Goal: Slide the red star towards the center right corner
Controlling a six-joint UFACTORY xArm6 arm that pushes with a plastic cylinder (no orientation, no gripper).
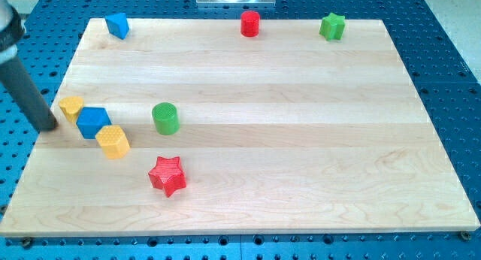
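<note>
Surface: a pale wooden board (248, 147) on a blue perforated bench.
My tip: (51, 128) at the board's left edge, well left of the red star; no claw on this rod, so nothing to spread or pinch.
Cluster: yellow block (72, 107), blue block (94, 122) and yellow hexagon block (113, 141) touch in a diagonal chain just beside my tip, up-left of the star.
Green cylinder (165, 118): above the star, apart.
Red star (167, 176): lower left, near the bottom edge.
Open room: bare wood runs right of the star; likely a clean push.
Top edge: blue block (117, 25), red cylinder (250, 23), green star (332, 25), far above.
</note>
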